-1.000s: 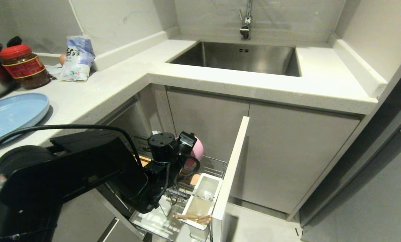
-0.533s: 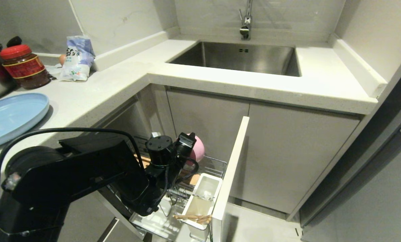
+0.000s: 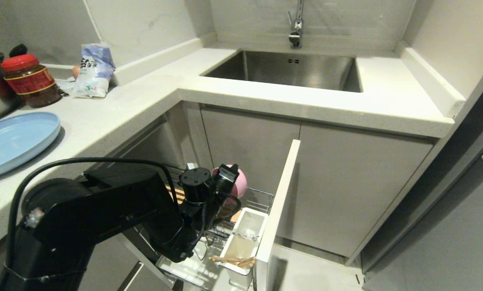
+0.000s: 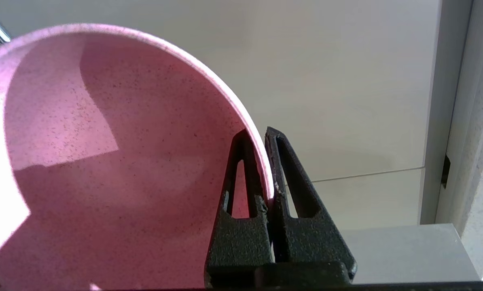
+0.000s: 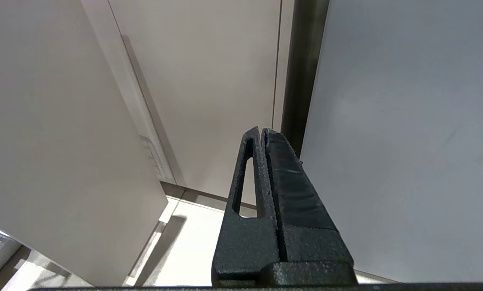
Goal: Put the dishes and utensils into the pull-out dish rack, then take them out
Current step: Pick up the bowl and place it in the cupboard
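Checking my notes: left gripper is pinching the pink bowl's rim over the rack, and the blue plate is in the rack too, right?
Not quite. The blue plate lies on the counter, as the head view shows. The left gripper does pinch the pink bowl by its rim over the rack.

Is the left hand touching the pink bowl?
Touching. The left wrist view shows the left hand shut on the pink bowl, one finger inside its rim and one outside, pinching the wall.
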Motion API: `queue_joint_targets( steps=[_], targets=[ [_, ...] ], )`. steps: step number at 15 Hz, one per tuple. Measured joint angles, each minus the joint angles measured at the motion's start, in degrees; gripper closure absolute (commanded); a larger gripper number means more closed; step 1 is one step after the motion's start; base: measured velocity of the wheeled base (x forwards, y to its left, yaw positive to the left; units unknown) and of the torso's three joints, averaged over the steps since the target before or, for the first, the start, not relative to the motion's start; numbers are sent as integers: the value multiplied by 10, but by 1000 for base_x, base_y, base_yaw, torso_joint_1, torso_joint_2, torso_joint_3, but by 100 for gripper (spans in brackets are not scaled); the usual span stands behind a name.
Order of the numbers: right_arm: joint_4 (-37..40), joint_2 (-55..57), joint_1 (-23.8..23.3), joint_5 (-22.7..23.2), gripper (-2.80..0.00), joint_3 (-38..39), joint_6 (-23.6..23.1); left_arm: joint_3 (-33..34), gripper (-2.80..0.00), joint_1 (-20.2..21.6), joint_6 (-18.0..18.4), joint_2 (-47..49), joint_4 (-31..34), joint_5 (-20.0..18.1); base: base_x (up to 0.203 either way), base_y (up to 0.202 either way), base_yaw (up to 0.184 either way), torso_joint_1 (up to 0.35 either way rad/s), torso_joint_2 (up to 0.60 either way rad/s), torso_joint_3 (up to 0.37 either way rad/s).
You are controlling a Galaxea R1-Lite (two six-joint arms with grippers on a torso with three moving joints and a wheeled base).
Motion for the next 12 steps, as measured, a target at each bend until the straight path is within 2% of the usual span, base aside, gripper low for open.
queue_joint_targets(
  steps=[10,11,12],
  targets=[
    [0,0,0,0,0,0,0,-5,0,3,0,18,-4,-7,0,0,0,0,0,0],
    [0,0,0,0,0,0,0,-5,-280,2,1,19,-4,-6,0,0,0,0,0,0],
    [0,0,0,0,0,0,0,-6,-280,2,2,19,-5,-6,0,0,0,0,0,0]
  ],
)
